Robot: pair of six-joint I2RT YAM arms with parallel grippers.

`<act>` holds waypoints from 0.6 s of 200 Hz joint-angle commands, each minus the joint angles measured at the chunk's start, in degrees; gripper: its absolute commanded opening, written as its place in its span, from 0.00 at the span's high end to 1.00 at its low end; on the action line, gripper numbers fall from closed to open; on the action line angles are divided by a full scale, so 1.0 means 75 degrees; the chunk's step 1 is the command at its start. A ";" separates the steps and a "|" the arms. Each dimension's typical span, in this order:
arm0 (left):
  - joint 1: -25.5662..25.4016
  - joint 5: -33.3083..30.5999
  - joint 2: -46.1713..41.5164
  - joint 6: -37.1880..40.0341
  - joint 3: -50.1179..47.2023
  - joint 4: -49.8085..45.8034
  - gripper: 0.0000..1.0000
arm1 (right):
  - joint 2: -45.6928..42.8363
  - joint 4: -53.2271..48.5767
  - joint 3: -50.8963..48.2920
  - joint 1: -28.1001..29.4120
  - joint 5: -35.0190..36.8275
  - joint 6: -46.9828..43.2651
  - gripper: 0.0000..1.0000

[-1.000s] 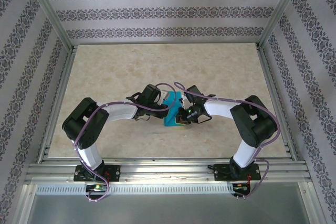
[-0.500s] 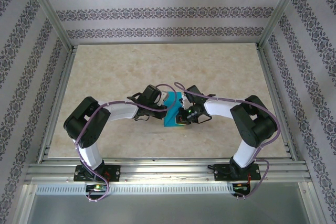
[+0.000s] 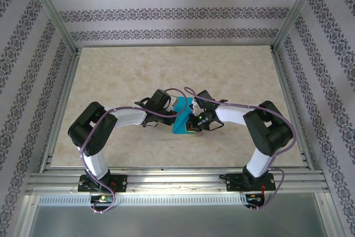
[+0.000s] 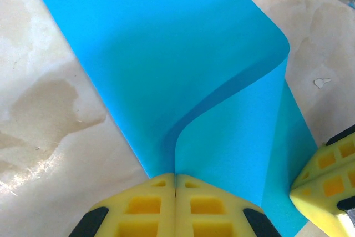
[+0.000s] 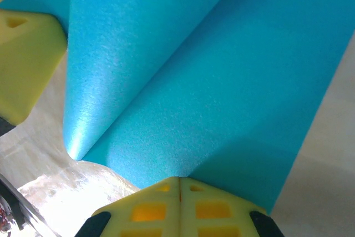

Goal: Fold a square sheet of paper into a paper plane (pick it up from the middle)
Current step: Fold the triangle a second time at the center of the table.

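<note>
The square sheet of paper [image 3: 181, 117] is near the middle of the table [image 3: 233, 76], bent over itself in a soft, uncreased curve; the left gripper [image 4: 175, 177] reaches it from 9 o'clock, its yellow jaws pressed together and pinching one edge of the paper; the right gripper [image 5: 179, 180] reaches from 3 o'clock, jaws shut and pressing the paper down on the table.
</note>
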 commanded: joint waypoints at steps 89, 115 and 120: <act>0.0126 0.0030 0.0200 0.0119 0.0163 -0.0080 0.97 | -0.0008 -0.0534 -0.0029 -0.0064 0.0244 -0.0151 0.99; 0.0131 0.0139 0.0179 0.0124 0.0173 -0.0014 0.97 | 0.0048 -0.0549 -0.0017 -0.0073 0.0244 -0.0164 0.99; 0.0120 0.0135 0.0157 0.0131 0.0167 -0.0008 0.97 | 0.0039 -0.0555 -0.0011 -0.0072 0.0250 -0.0166 0.99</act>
